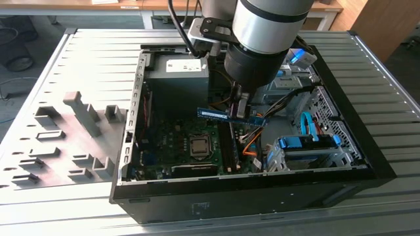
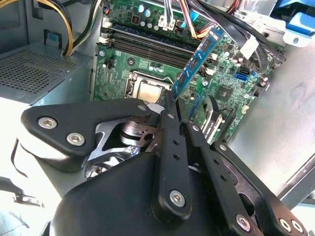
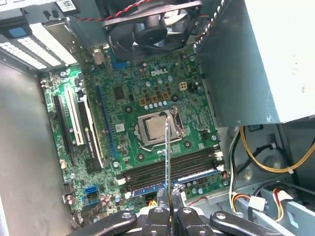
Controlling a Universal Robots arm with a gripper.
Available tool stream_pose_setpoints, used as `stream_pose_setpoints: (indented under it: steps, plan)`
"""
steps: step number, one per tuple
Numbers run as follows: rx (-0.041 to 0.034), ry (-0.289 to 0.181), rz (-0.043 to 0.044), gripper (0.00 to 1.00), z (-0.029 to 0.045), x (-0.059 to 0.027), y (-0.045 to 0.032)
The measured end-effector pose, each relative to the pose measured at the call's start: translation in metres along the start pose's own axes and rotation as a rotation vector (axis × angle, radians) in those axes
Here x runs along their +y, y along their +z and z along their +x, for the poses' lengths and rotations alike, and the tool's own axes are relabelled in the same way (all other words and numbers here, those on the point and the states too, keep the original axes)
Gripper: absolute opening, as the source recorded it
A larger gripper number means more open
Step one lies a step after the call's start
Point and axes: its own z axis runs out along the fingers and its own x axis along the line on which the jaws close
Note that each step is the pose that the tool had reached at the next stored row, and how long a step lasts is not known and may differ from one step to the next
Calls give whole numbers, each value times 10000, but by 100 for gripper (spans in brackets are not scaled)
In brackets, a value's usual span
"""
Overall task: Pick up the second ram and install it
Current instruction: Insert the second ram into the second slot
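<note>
The arm (image 1: 262, 29) reaches straight down into the open computer case (image 1: 367, 162), its wrist vertical over the board; the gripper (image 1: 241, 109) points downward, and in the second wrist view its black fingers (image 2: 170, 132) are pressed together on the second ram (image 2: 199, 61), pinching the stick's top edge near its middle; in the exterior view the second ram (image 1: 220, 114) hangs level and on edge above the motherboard (image 1: 167, 142), not seated; the first wrist view shows it edge-on (image 3: 167, 157), over the memory slots (image 3: 197, 160) just beside the processor socket (image 3: 155, 129); the grey slotted holder (image 1: 78, 132) sits on the table at the exterior view's left, well apart.
</note>
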Motion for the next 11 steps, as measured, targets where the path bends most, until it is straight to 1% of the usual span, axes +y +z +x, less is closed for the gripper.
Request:
stream_pose_setpoints:
  steps: [11]
  plan:
    - [-32,427,27,14,0,0,1]
